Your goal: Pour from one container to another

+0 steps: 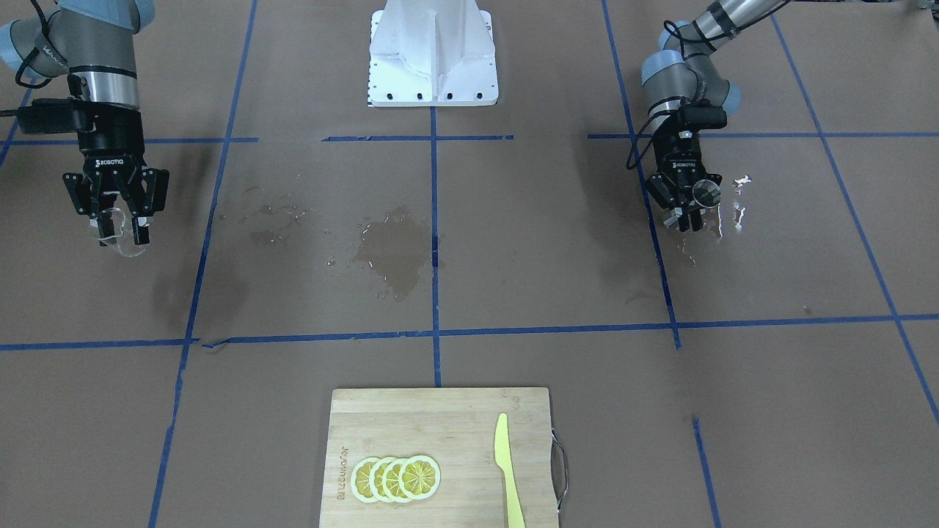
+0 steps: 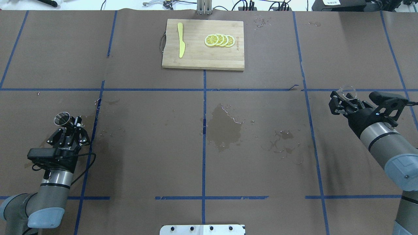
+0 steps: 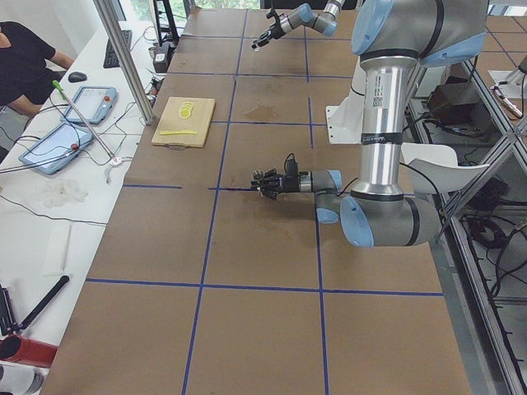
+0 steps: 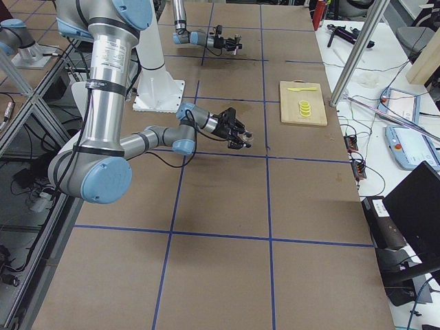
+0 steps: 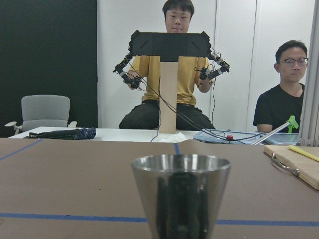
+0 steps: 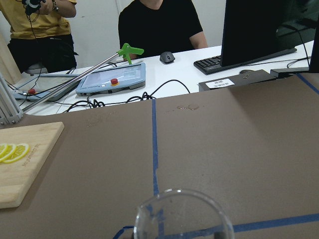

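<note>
A shiny metal cup stands upright, and my left gripper is shut on it at the table's left side. In the front-facing view the same cup shows at the tip of the left gripper. My right gripper is shut on a clear glass at the table's right side. The glass's round rim fills the bottom of the right wrist view. From the front the right gripper holds the glass well above the paper. I cannot tell what either container holds.
Wet patches darken the brown paper at the table's middle. At the far edge lies a wooden cutting board with lemon slices and a yellow knife. People sit beyond the far edge.
</note>
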Motion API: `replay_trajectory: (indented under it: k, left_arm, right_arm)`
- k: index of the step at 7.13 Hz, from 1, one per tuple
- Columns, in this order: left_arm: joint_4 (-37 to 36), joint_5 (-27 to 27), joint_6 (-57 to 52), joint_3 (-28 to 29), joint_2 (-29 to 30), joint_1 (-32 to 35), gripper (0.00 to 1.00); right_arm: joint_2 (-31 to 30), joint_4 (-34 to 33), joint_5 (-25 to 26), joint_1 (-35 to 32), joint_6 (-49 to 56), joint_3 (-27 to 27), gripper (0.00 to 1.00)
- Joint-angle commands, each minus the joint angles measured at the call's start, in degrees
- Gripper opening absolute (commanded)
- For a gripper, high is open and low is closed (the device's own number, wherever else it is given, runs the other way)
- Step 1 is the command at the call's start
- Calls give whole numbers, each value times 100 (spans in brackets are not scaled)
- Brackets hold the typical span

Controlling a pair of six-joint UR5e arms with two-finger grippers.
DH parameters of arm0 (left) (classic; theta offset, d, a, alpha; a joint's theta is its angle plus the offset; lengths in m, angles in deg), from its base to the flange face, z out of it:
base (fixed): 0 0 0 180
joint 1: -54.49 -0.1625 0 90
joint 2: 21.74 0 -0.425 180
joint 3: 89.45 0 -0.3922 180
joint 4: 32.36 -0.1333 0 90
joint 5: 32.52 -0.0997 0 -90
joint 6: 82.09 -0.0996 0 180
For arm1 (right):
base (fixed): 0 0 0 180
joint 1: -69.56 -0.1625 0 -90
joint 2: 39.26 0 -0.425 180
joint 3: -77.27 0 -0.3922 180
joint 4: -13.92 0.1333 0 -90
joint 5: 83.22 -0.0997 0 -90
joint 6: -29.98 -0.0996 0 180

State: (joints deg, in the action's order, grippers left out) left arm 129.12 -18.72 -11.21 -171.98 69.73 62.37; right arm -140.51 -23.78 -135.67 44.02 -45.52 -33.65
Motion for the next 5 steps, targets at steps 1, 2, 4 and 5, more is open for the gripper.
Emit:
replay_trajectory:
  k: [1,2,4,5]
  left_arm:
    - [-2,0,-145,0,2,-6,26]
    - [-2,17,-145,0,2,-6,36]
    - [-2,35,-145,0,2,-6,47]
    - [-2,61,-145,0,2,-6,47]
  right_arm:
    - [0,-8,15,-3,0,0,0]
    - [0,-9,50,6,0,0,0]
    - [0,-9,59,6,0,0,0]
    - [0,-9,59,6,0,0,0]
